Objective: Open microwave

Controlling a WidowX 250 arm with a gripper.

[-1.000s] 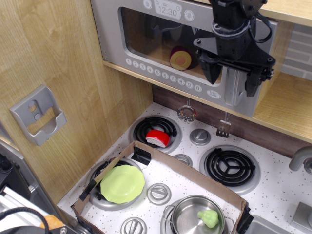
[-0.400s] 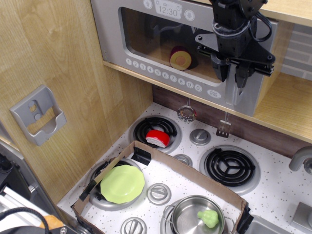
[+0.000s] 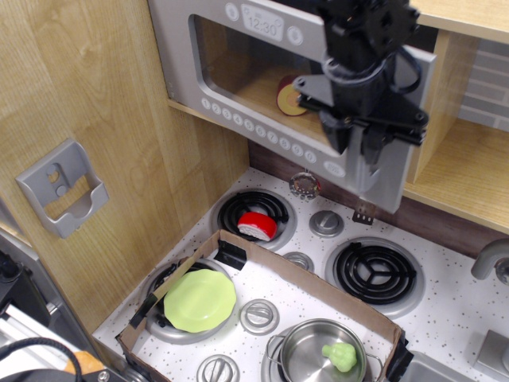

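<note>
- Swinging outward at its handle side, the microwave (image 3: 262, 79) door stood partly open; its right edge hung clear of the cabinet front, with a dark gap showing behind it at upper right.
- Microwave sat high on the wooden shelf (image 3: 461, 191) above the stove (image 3: 445, 318), upper middle of the view. Hinge side appeared to be at left, near the wood panel.
- Gripper (image 3: 359, 143) was at the door's right end, over the handle (image 3: 382, 171). Fingers looked drawn close together around the silver loop, so I judged it clenched on the handle, though the black body hid the contact itself.
- Round red-and-yellow item (image 3: 285, 95) was visible inside through the window; button row and clock display faced the camera at a slant.
- Progress, as a judgement: opening begun, roughly the first part of the swing done. Door was not yet wide; the interior was not fully exposed.
- Left to do: carry the pull on along the door's arc until it stands well open, then let go.
- Below, untouched: cardboard tray (image 3: 318, 286), green plate (image 3: 199, 300), pot (image 3: 314, 350), red piece (image 3: 257, 224) on back burner.
</note>
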